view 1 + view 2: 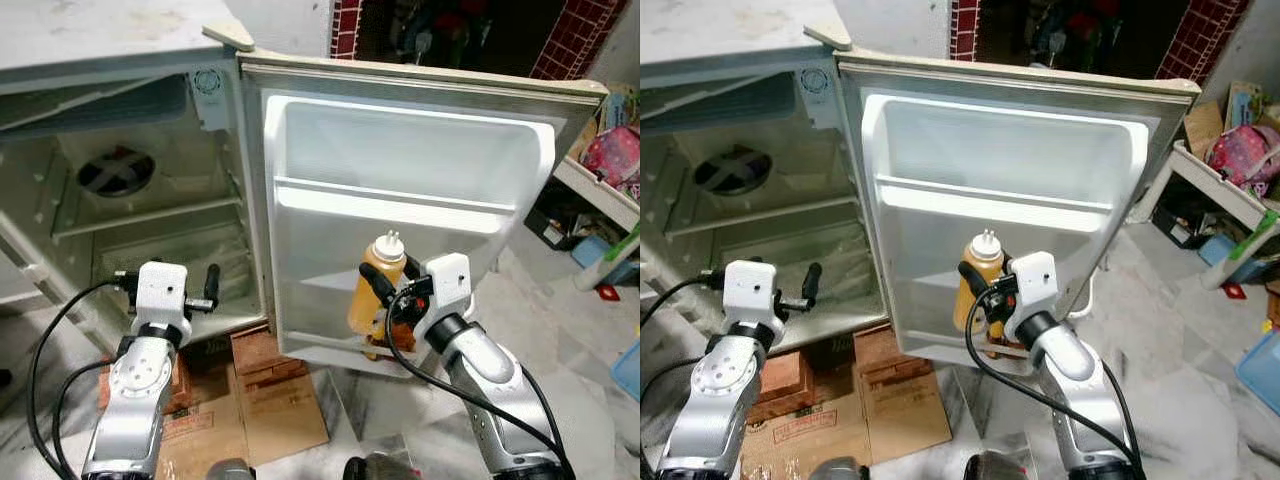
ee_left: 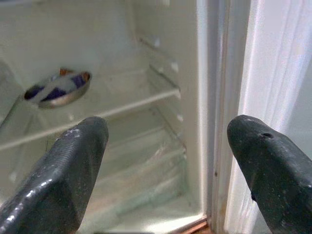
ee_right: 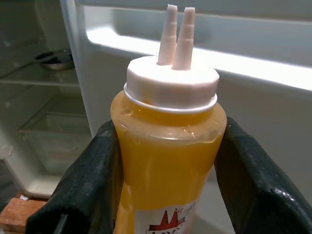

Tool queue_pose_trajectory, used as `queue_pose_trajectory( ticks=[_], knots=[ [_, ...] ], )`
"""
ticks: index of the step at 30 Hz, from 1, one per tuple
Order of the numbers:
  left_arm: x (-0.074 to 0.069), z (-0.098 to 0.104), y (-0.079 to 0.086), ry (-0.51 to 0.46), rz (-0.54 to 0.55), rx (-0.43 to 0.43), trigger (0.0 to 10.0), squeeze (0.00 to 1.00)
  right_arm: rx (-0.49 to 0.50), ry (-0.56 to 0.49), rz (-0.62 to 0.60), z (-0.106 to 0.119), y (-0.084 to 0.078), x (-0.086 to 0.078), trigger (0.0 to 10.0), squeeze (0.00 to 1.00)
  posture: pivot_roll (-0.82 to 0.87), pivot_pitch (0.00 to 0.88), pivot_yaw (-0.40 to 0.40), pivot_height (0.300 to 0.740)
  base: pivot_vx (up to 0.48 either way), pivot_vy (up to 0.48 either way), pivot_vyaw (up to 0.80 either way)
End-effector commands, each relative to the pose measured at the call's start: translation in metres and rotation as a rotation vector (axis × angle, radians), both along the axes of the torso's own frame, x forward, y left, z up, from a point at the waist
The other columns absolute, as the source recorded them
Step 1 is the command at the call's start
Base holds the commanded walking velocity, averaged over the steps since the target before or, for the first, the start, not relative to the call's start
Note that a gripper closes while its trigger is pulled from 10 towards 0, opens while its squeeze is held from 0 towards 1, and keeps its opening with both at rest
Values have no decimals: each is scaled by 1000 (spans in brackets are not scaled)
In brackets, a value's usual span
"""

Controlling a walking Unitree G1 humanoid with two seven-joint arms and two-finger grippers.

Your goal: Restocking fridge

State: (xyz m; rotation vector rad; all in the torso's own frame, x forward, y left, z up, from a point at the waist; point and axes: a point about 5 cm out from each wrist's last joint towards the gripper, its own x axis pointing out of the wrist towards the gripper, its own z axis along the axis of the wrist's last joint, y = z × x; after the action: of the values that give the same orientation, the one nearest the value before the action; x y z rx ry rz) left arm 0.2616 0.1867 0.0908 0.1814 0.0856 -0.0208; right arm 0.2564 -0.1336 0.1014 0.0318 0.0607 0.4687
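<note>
Upright between the two black fingers of the right end effector (image 3: 165,165), the yellow sauce bottle (image 3: 168,161) is clamped at its body, white twin-nozzle cap (image 3: 170,80) pointing up. Gripping it high on the sides keeps the cap free and the bottle vertical, which probably suits setting it down standing. It hangs just ahead of the open fridge door (image 1: 400,150), close to the lowest door shelf (image 1: 330,345), with the upper door rail (image 1: 390,195) above the end effector. That position suggests the door shelf is the intended spot, and the bottle looks nearly there, though I cannot tell whether its base already touches.

To the robot's left, the left end effector (image 2: 170,161) is spread wide and holds nothing, aimed into the fridge compartment (image 1: 150,220), perhaps kept clear of the door work. Beyond its fingers sits a small metal bowl (image 2: 57,89) on a clear solid shelf (image 2: 122,105). Below the fridge lies flattened cardboard (image 1: 250,400) on the floor.
</note>
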Motion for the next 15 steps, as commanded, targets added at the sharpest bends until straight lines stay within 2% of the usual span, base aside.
queue_pose_trajectory(
  ticks=[1, 7, 15],
  knots=[
    [0, -5, 0, 27, 5, 3, 10000, 0, -10, -9, 0, 2, -2, 1, 10000, 0, 73, 0, -39, 652, 0, 0, 0],
    [3, -4, 2, 21, 12, 3, 10000, 0, -14, -9, -7, 1, -4, 2, 10000, 0, 74, 0, -37, 607, 0, 0, 0],
    [6, -2, 3, 11, 39, 17, 10000, 0, -12, -25, 0, 3, 0, 7, 10000, 0, 76, 0, -29, 602, 0, 0, 0]
  ],
)
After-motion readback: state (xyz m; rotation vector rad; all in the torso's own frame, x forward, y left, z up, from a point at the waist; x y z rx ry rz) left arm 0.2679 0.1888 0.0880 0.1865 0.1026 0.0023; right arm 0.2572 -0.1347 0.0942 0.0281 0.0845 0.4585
